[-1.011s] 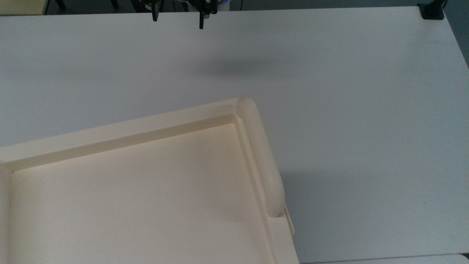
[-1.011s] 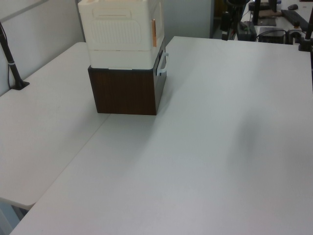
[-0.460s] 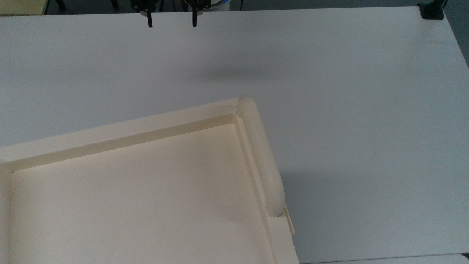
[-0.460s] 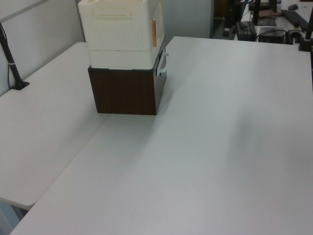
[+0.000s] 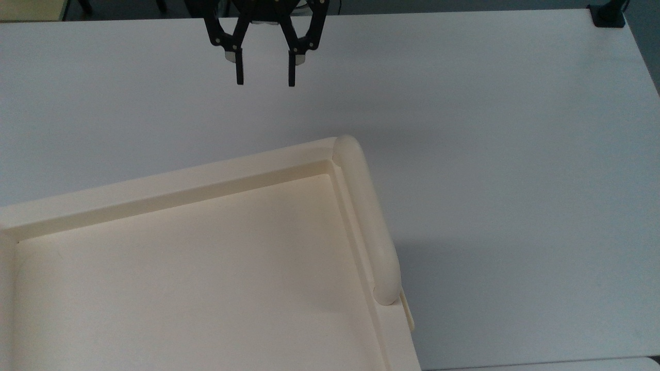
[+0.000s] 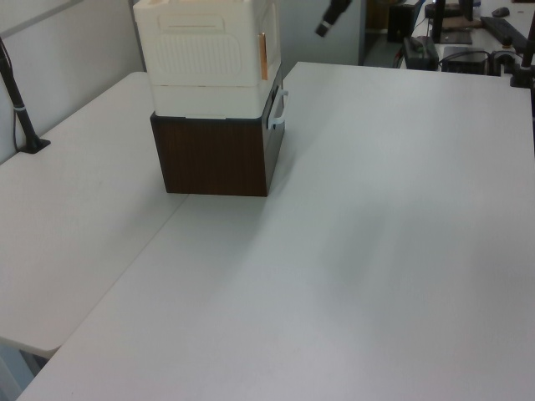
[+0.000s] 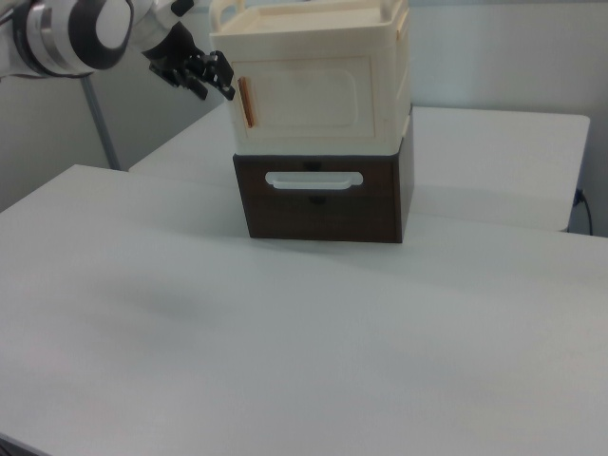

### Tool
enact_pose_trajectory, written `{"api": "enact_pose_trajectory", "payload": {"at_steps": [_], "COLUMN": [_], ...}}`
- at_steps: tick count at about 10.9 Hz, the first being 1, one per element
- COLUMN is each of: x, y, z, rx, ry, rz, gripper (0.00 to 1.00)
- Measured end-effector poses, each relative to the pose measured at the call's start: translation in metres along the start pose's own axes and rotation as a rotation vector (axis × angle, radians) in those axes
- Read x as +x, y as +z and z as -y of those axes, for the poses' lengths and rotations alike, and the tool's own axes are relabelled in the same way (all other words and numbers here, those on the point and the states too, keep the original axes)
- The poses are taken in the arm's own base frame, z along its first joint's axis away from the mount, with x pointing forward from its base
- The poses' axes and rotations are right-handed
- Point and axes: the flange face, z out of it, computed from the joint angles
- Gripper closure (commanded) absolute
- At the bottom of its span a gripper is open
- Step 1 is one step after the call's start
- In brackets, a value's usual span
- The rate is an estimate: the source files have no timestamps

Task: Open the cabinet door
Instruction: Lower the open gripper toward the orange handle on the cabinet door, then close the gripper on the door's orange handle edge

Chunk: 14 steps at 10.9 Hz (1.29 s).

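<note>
The cream cabinet stands on a dark brown drawer box. The cabinet door is the front panel with a recessed face, and it lies flush and shut, with an orange strip at the right view's left edge. The left view shows the cabinet door almost edge-on. My gripper hangs open over the table, beyond the cabinet's tray-like top. In the right view my gripper sits just left of the door's orange edge, apart from it. My gripper holds nothing.
A rounded tube bar runs along the tray top's edge. The brown box has a white drawer handle. The white table spreads wide around the cabinet. A black clamp post stands at the left view's left.
My gripper has come down the top view from its upper edge toward the cabinet, and it has moved left and up in the left view. Its fingers stay open. The cabinet has not moved.
</note>
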Motion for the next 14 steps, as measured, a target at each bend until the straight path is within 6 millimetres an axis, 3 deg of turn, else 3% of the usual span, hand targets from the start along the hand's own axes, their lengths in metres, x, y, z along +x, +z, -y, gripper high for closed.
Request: {"api": "enact_pose_trajectory", "payload": {"at_steps": [5,8,11,14], "x": [0.025,0.021,0.018,0.019], "y": [0.01,0.051,0.077,0.084], "z": [0.01,0.017,0.023,0.025], "rx": [0.042,0.017,0.028,0.04], "ry": [0.092,0.055,0.062,0.069], "rz": [-0.283,-0.288,-0.311,-0.346], "gripper": [0.39,0.39,0.52,0.68]}}
